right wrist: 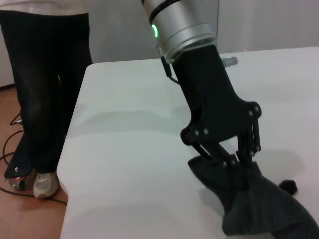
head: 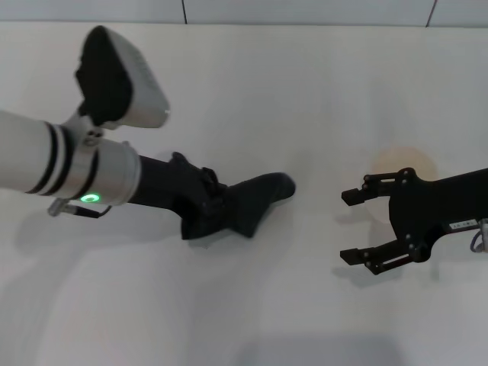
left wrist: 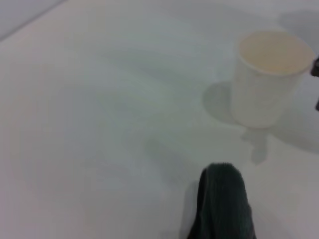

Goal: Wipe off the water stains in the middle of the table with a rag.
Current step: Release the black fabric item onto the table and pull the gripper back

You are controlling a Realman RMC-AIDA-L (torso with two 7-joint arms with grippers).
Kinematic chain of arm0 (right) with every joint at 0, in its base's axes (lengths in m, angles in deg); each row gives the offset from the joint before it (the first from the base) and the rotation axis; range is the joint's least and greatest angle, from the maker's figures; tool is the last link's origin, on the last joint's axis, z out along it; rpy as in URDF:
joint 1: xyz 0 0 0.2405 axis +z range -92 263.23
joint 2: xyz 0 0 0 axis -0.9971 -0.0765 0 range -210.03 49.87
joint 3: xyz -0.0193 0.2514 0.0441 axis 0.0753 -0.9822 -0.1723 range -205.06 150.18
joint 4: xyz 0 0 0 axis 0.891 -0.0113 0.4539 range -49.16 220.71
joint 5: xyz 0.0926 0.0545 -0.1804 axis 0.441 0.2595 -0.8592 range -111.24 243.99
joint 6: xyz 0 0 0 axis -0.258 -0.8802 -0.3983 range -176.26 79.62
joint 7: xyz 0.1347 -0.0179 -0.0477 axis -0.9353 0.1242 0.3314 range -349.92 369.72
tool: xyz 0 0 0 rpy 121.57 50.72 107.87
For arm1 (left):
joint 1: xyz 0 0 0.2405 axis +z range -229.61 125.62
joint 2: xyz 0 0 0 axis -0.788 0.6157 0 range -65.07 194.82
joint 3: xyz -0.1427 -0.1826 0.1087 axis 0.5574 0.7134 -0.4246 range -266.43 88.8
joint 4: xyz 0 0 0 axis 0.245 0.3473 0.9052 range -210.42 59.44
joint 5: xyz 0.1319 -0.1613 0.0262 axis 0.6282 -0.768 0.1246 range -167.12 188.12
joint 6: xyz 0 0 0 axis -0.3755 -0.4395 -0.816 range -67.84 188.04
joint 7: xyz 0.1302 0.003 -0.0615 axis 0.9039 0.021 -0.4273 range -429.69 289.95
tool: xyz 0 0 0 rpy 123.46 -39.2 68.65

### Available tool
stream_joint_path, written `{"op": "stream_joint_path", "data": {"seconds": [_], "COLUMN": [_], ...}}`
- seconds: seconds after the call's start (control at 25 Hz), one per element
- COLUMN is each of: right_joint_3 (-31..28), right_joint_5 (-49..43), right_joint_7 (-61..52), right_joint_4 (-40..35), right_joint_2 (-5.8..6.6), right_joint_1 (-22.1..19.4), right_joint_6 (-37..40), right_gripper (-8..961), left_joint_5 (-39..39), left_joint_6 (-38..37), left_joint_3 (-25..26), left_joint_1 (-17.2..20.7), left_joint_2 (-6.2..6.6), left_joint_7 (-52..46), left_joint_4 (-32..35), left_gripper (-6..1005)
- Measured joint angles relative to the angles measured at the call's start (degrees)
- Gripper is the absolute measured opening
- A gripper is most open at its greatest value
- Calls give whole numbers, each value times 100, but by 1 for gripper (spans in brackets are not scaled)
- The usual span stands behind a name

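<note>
Gripping the rag [head: 242, 207] between its pressed-together fingers, the left hand [head: 204, 200] is reaching in from the left edge of the head view toward the middle of the white bench [head: 252, 91]. The black cloth is held just above the bench surface at the frame's centre, its rounded far tip pointing right. In the right wrist view the same hand [right wrist: 233, 160] is pinching the rag [right wrist: 259, 199] above the bench [right wrist: 129, 139], at the lower right of the frame. Right of centre in the head view, the right hand [head: 358, 227] is hovering with its fingers spread, holding nothing. Just behind it, a white paper cup [head: 402, 164] is standing upright on the bench. I cannot make out the water stains with certainty. A person's dark-trousered legs [right wrist: 45, 89] are standing beyond the bench edge, upper left of the right wrist view.
</note>
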Motion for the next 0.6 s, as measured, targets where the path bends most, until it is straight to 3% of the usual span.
{"op": "stream_joint_path", "data": {"seconds": [0.24,0.6], "right_joint_3": [-173,-454], "right_joint_5": [0,0], "right_joint_7": [18,25], "right_joint_4": [1,-4], "right_joint_2": [0,0], "right_joint_1": [-57,-188], "right_joint_6": [110,286], "right_gripper": [857,857], "left_joint_5": [-587,-1420], "left_joint_6": [-125,-1678], "left_joint_3": [405,1992], "left_joint_1": [442,1369], "left_joint_2": [19,28], "left_joint_7": [727,1940], "left_joint_4": [14,642], "left_gripper": [242,470]}}
